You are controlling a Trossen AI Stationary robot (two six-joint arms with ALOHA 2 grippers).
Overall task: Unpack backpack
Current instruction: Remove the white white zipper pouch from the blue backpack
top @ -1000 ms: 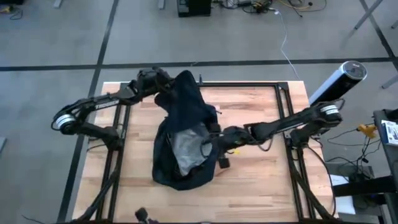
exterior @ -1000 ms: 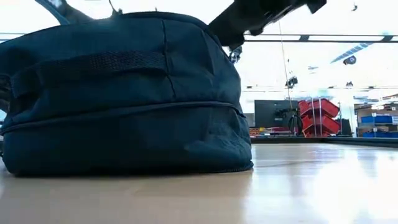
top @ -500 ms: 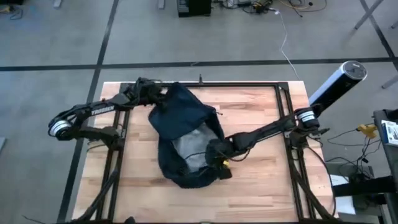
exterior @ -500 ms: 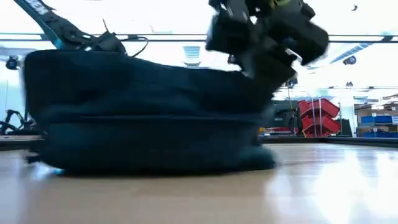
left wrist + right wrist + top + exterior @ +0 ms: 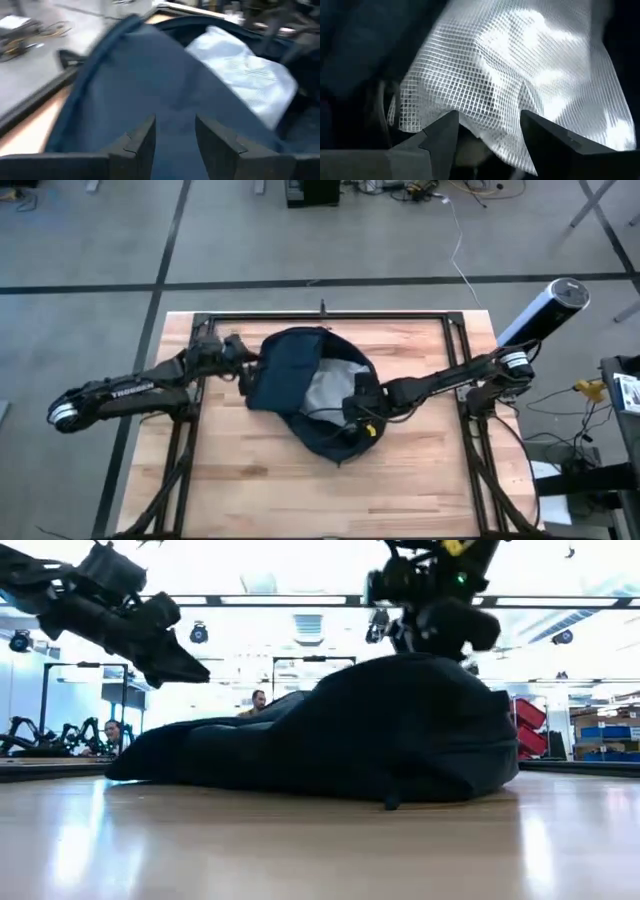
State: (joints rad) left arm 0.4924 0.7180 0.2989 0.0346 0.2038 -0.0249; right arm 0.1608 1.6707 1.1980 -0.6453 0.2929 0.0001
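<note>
The backpack [image 5: 310, 395] lies slumped mid-table, mouth open. The right gripper [image 5: 487, 135], fingers spread, hovers over a silvery mesh pouch [image 5: 520, 80] inside; it should likely close on a fold. The left gripper [image 5: 172, 135], released, hovers over the flap [image 5: 145, 75].

Right gripper [image 5: 357, 402] tips hidden inside backpack [image 5: 290, 370]; left-wrist picture blurred.

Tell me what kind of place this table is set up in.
Probably a robotics lab or workshop. The wooden table holding the backpack stands on a bare concrete floor with cables lying about, red storage bins sit behind it, and people are at more robot arms in the background.
</note>
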